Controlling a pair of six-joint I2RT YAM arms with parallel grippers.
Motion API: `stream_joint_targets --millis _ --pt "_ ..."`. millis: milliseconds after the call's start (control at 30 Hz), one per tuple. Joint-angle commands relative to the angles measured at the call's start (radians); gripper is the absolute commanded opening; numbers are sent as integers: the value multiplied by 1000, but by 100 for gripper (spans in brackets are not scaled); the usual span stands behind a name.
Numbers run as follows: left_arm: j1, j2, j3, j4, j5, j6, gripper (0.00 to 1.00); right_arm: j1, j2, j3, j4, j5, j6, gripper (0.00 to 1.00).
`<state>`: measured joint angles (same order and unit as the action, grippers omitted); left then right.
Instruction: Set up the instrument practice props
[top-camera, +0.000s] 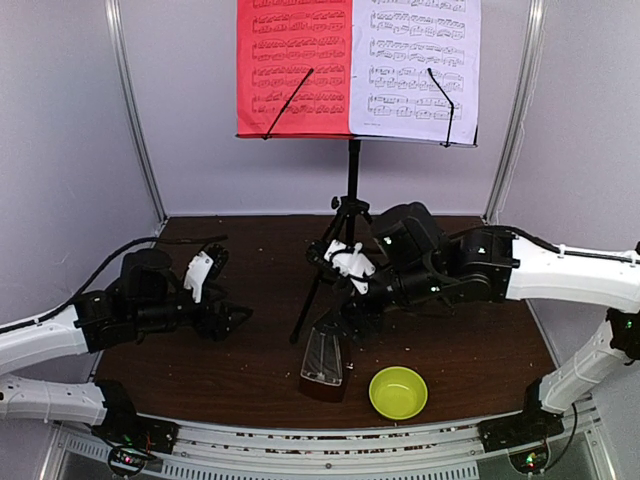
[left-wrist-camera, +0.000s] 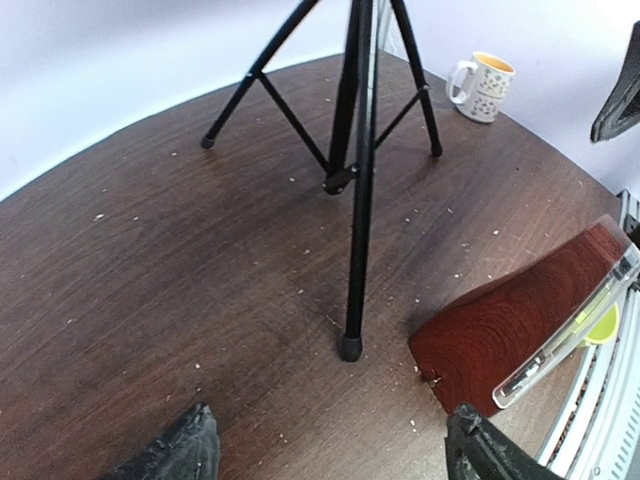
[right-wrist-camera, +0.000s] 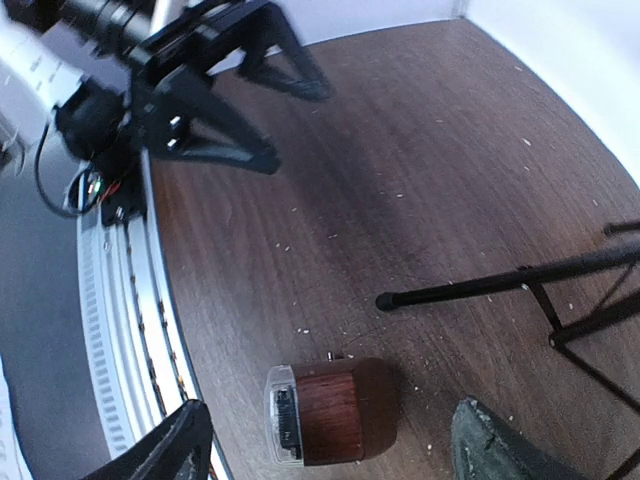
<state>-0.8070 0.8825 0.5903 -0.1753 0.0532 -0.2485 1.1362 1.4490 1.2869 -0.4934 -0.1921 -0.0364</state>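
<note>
Metronome (top-camera: 322, 362) upright at near side, left of bowl (top-camera: 398, 392) | my right gripper (right-wrist-camera: 332, 412) jaws apart just above it, empty | left gripper (left-wrist-camera: 330, 440) apart, idle | best: rise straight, avoid tripod leg (right-wrist-camera: 500, 285)

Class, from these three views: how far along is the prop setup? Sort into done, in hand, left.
Done: the stand is up, with the red sheet and white sheet on its desk, and the metronome stands beside it. In hand: nothing; the right gripper hovers open over the metronome, and the left gripper is open. Left: perhaps only the metronome's clear cover, still on.
</note>
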Motion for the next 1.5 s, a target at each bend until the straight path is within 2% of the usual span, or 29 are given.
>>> stream_joint_targets --millis 0,100,233,300,400,667,1000,1333,1467 --pt "-3 -65 8 -16 -104 -74 81 29 -65 26 -2 312 428 84" --pt "-3 -112 7 -27 -133 -99 83 83 -36 117 -138 491 701 92" --pt "-3 -174 14 -48 -159 -107 83 157 149 467 -547 674 958 99" --pt "-3 -192 20 -49 -169 -103 84 181 261 618 -730 714 1036 100" --pt "-3 -195 44 -57 -181 -93 84 195 344 740 -837 684 1139 100" --pt "-3 -203 60 -54 -181 -88 84 233 418 736 -877 611 1393 100" --pt "-4 -253 44 -72 -165 -74 85 244 537 769 -870 603 1569 98" --pt "-3 -257 45 -124 -174 -80 84 240 652 771 -859 556 1671 81" --pt "-3 -265 31 -138 -173 -67 84 240 698 811 -925 558 1735 79"
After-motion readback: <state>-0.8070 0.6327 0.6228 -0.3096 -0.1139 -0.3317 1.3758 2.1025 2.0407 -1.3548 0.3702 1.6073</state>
